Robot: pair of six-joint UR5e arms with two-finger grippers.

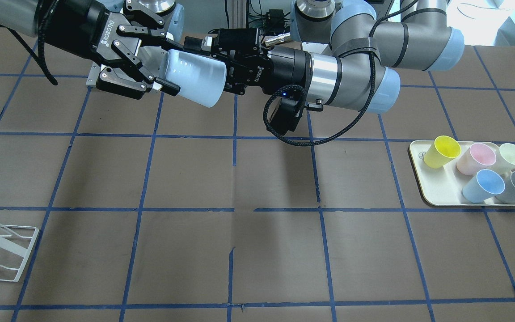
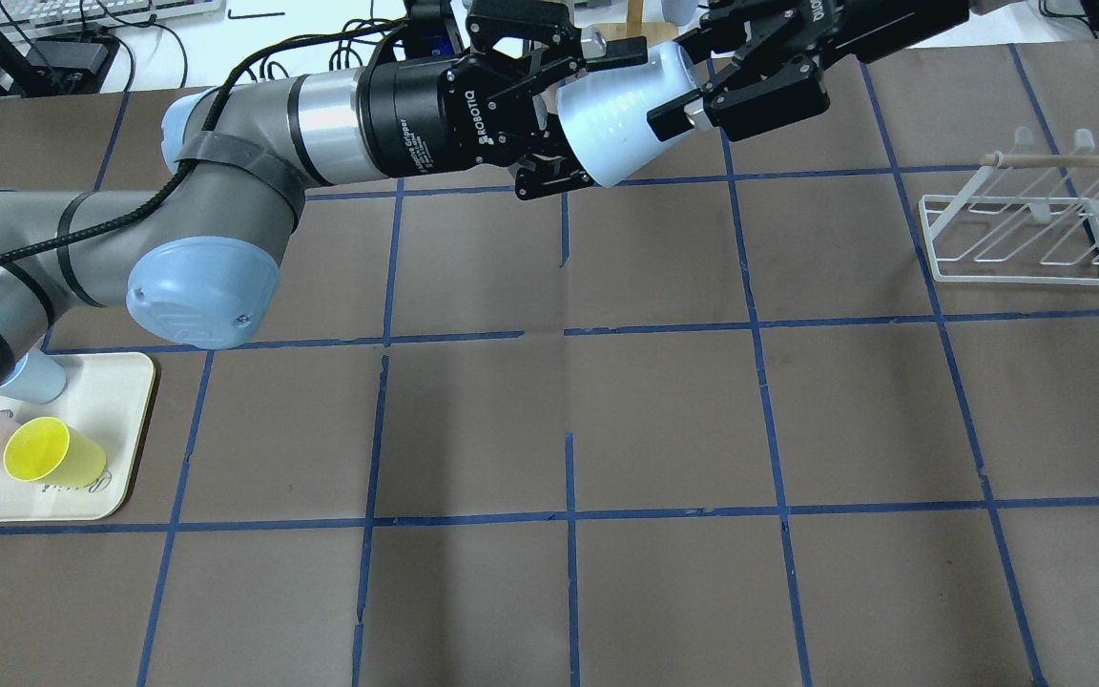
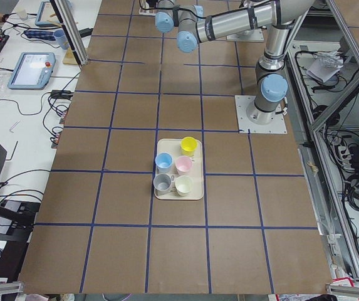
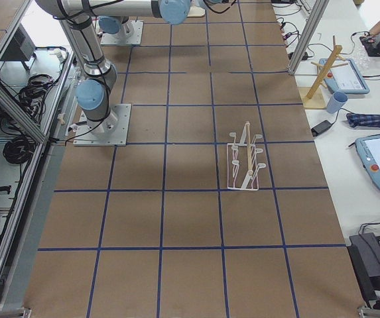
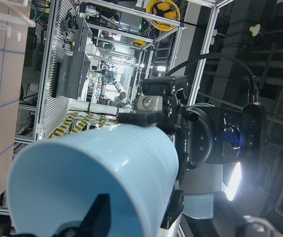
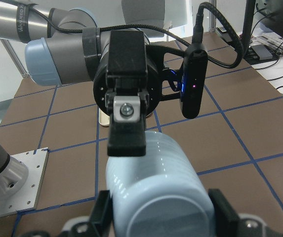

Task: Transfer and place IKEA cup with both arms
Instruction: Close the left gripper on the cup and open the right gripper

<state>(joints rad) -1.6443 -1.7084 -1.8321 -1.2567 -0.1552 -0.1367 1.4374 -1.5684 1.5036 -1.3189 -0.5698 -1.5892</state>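
Note:
The IKEA cup (image 1: 195,78), pale sky-blue, hangs on its side in the air over the far middle of the table, between both arms. My left gripper (image 1: 213,67) is closing on its rim end, with one finger along the outside wall (image 6: 126,133) and one inside the mouth (image 5: 99,217). My right gripper (image 1: 168,67) straddles the base end; its fingers (image 6: 104,212) press both sides of the cup (image 6: 151,197). In the overhead view the cup (image 2: 611,129) lies between the left gripper (image 2: 592,119) and the right gripper (image 2: 681,81).
A cream tray (image 1: 423,188) on the robot's left holds a yellow cup (image 1: 441,151), a pink cup (image 1: 476,158), a second blue cup (image 1: 483,185) and grey and cream ones. A white wire rack (image 2: 1017,239) stands on the robot's right.

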